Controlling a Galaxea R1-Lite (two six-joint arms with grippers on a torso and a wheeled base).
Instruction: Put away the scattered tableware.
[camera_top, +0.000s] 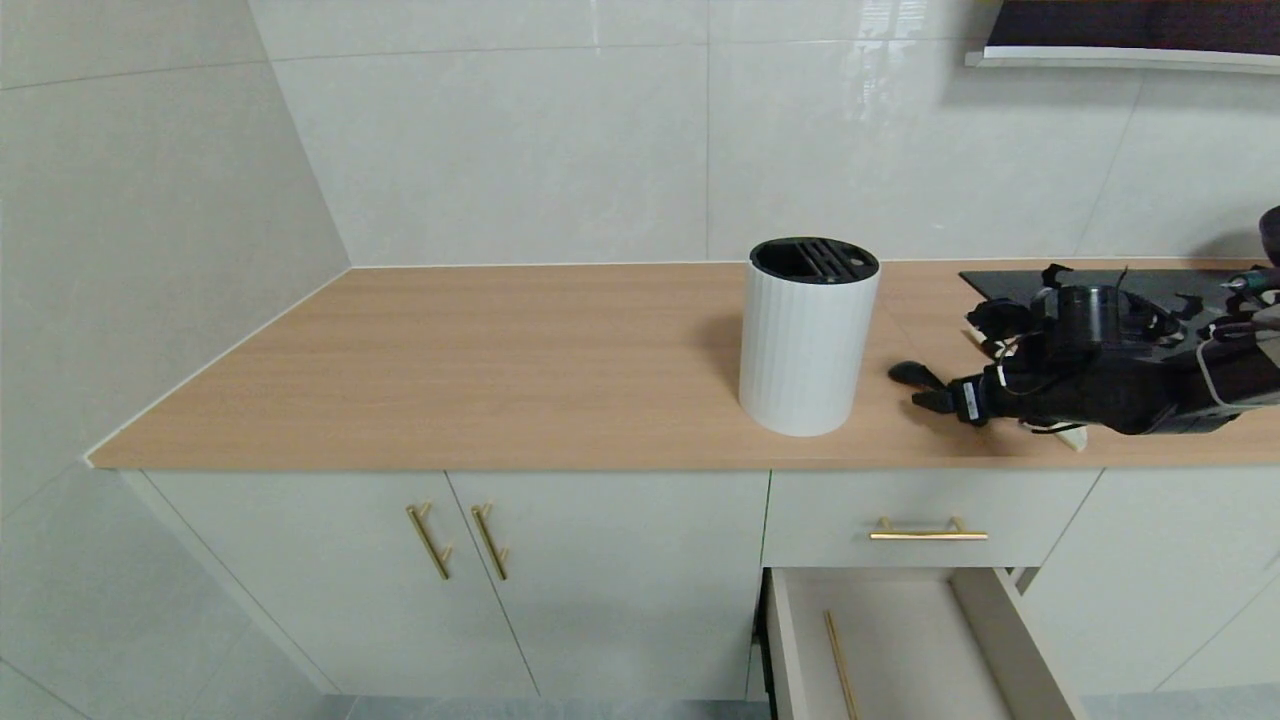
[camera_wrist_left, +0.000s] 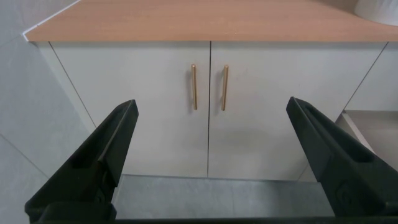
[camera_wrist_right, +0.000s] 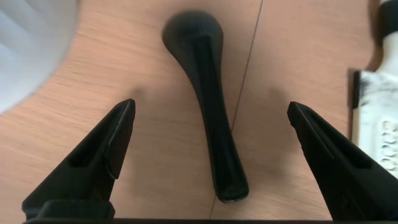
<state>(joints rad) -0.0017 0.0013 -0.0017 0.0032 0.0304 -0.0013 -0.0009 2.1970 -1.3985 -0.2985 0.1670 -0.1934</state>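
Black spoon (camera_top: 912, 374) just right of the white holder (camera_top: 808, 350): the handle's buried under the right arm (camera_top: 1120, 395). A pale thing (camera_top: 1072, 438) pokes out beneath that arm too, can't tell what it is. Below the holder, the open drawer (camera_top: 1005, 640) and the thin stick (camera_top: 838, 655) inside it run off the bottom edge. From the right wrist the holder (camera_wrist_right: 28, 43) is just a blurry, cut-off corner.

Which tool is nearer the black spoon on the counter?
Right. The right tool hangs over the black spoon, open fingers either side of its handle. The left tool is off the counter, open, facing the cabinet doors below it.
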